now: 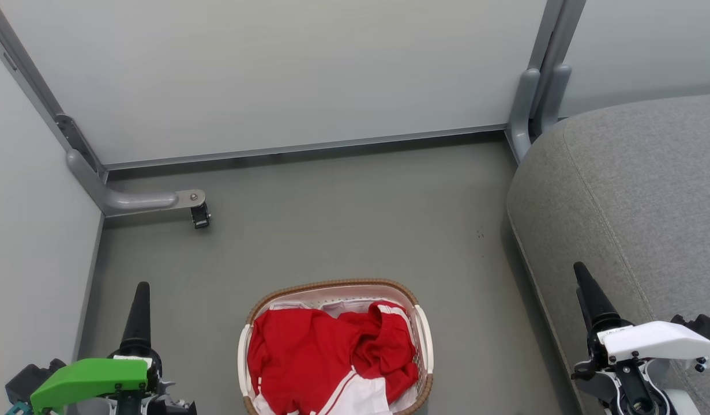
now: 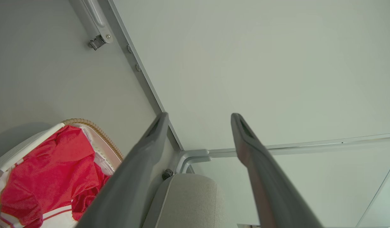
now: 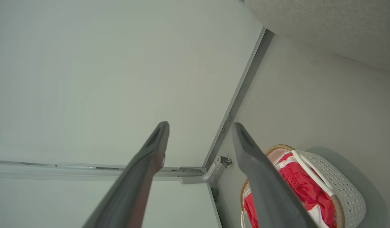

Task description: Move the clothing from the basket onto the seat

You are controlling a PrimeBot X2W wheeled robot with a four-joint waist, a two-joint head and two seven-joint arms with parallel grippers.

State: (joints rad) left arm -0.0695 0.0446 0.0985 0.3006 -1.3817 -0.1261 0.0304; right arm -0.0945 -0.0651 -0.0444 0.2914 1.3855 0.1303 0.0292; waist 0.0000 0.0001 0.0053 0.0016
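Red clothing is lying bunched in the basket on the near floor, left of the grey seat. It's looking soft, light, likely slippery; I'm favouring a pinch on the raised fold. Left tool and right tool are hanging spread, gripping nothing.
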